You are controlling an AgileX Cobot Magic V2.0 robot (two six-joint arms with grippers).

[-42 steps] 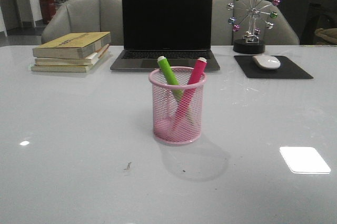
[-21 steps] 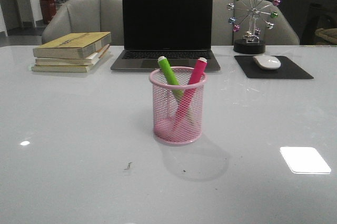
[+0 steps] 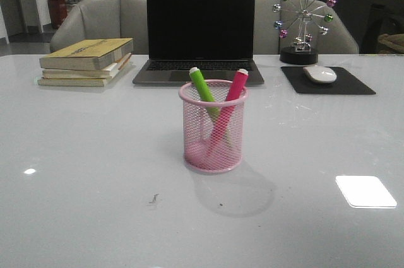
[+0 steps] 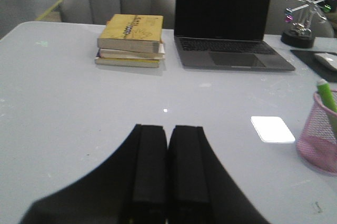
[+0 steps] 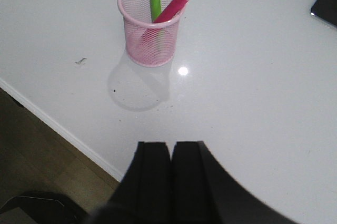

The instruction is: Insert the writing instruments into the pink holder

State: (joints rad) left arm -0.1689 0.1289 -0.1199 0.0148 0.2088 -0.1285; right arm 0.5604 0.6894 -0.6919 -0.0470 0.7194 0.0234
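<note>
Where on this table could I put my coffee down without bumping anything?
The near half of the table is bare on both sides of the pink holder. There is also an open strip between the holder and the laptop. The far edge is crowded: books, laptop, mouse on its pad, and a ferris-wheel ornament.

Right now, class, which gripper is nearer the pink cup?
Probably the right gripper: the cup sits ahead of its fingers. From the left gripper, the cup lies off to the side.
</note>
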